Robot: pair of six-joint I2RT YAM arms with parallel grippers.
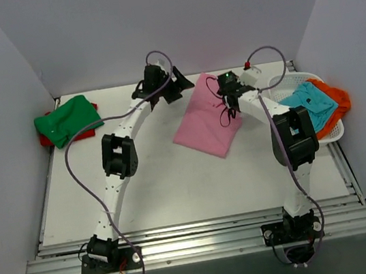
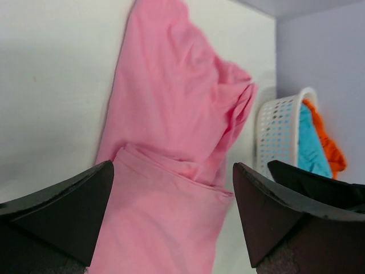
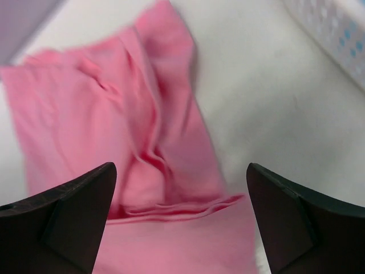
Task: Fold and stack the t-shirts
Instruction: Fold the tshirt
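Note:
A pink t-shirt (image 1: 205, 121) lies folded into a long strip on the table's middle right. It fills the left wrist view (image 2: 171, 148) and the right wrist view (image 3: 131, 142). My left gripper (image 1: 177, 86) hovers open and empty at the shirt's far left edge. My right gripper (image 1: 231, 105) hovers open and empty over its far right part. A folded green t-shirt (image 1: 67, 120) lies on a red one (image 1: 86, 132) at the far left. Teal (image 1: 309, 104) and orange (image 1: 334, 97) t-shirts sit in the basket.
A white mesh basket (image 1: 288, 81) stands at the right edge, also in the left wrist view (image 2: 279, 128). Grey walls enclose the table on three sides. Cables loop above both arms.

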